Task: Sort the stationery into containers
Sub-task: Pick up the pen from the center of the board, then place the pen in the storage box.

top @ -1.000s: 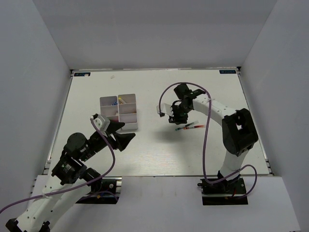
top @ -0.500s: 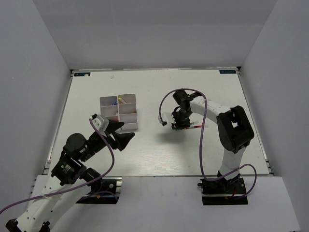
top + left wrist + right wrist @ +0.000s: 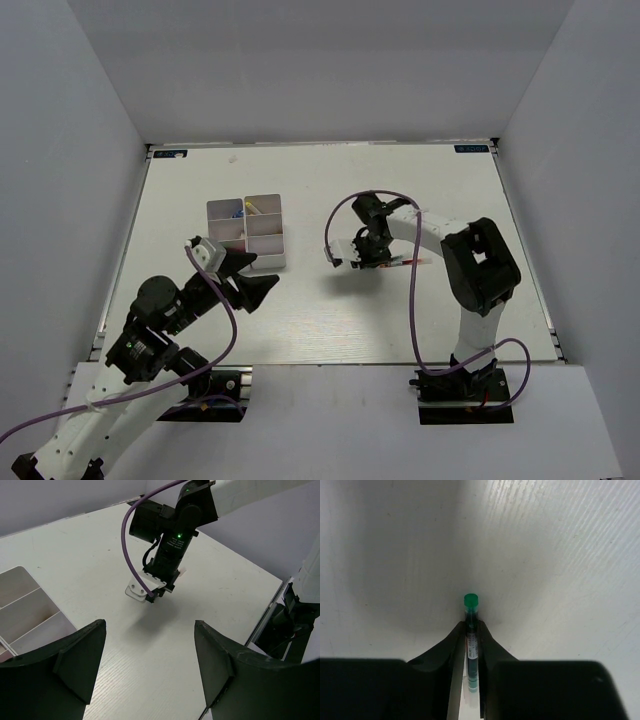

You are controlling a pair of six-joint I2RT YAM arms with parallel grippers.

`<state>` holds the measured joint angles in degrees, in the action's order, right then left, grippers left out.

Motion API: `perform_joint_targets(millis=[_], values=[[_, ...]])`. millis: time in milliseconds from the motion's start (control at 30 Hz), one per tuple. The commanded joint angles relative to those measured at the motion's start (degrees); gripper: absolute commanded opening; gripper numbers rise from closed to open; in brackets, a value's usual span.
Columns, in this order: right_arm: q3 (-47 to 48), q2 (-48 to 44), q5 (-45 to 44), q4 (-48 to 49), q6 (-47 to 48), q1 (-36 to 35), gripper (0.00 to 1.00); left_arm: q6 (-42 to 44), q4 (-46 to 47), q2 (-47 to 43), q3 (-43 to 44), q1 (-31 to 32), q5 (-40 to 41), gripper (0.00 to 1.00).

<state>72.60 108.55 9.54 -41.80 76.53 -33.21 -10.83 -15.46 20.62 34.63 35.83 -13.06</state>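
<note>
From above I count two arms, one tray (image 3: 246, 232) and one loose red pen (image 3: 412, 262) on the white table (image 3: 320, 320). The tray sits left of the table's middle, split into six compartments, with something yellow and something blue in the two at its far end. The left gripper (image 3: 262, 275) hangs just off the tray's near right corner with its fingers spread wide and nothing between them. The right gripper (image 3: 368, 258) is down on the table a little right of centre. The red pen pokes out beside it toward the right edge, and this view hides the fingertips under the wrist, so the grip cannot be read here. The left wrist camera shows its own two dark fingers (image 3: 80, 665) standing well apart around bare table, the left gripper (image 3: 150, 625) holding nothing. It also shows a corner of the tray (image 3: 30, 611) at the left and, farther across the table, the right arm (image 3: 172, 535) bent steeply down with a green light lit. No pen shows in this view. The right wrist camera alone shows the catch. One green-capped pen (image 3: 471, 602) lies on the table pointing straight away from the lens. The right gripper (image 3: 471, 630) pinches its barrel, a finger (image 3: 451, 645) pressed against each side and the cap sticking out just past the tips.
</note>
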Motion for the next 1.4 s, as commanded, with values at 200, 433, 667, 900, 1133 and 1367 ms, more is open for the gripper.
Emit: perform_joint_targets(millis=[200,433,667,900,1133,1367], values=[[10.52,3.77,4.85,-5.82,-3.23,-2.56,0.00,0.20,0.17,-0.67,1.93,-0.24,-0.29,0.81],[40.29,6.75,19.19,-16.46,-10.96,-5.37,0.00,0.20,0.70,-2.69,1.40,-0.24,-1.00,0.81],[52.82,9.67,33.68,-9.04,-23.78,-8.62,0.00,0.20,3.07,-5.33,0.35,-0.24,-4.95,0.81],[52.82,12.38,51.17,5.38,-42.83,-9.50,0.00,0.72,5.27,-7.09,-0.18,-0.24,-9.08,0.81],[55.37,17.21,51.99,9.72,-47.53,-12.84,0.00,0.72,5.27,-7.61,-0.18,-0.24,-9.09,0.81],[57.04,20.64,51.81,12.17,-48.75,-13.37,0.00,1.25,5.27,-7.09,-0.18,-0.24,-9.62,0.81]])
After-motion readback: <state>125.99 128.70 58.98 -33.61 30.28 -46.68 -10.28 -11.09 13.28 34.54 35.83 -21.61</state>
